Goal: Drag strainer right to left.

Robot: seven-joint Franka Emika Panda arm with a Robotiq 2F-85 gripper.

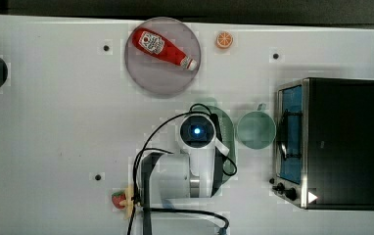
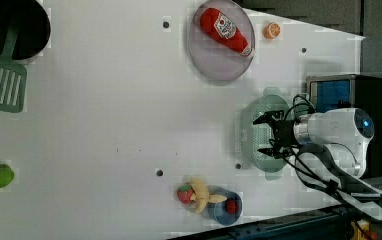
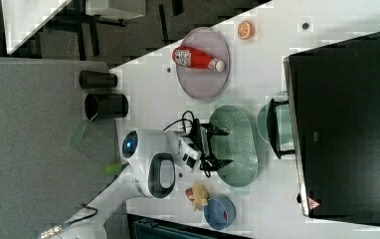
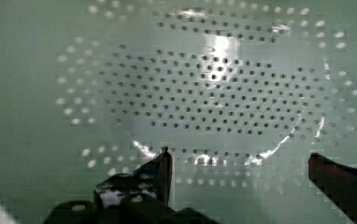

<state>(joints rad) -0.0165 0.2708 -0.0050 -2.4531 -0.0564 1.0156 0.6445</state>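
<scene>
Gripper (image 2: 269,135) is low over the strainer (image 2: 251,131), fingers spread wide and holding nothing; in the wrist view the perforated floor (image 4: 204,88) is close, with both fingertips (image 4: 163,161) over it. The strainer lies on the white table (image 2: 104,125), between the grey plate with the ketchup bottle (image 2: 226,30) and the blue bowl (image 2: 225,206) in the left view, just beside the pale green cup (image 1: 256,129) and near the toaster oven (image 1: 339,142).

Step, as judged: seating the fingers in the basin before the drag. Next move calls for pressing against the inner wall, then a steady, level pull away from the cup
</scene>
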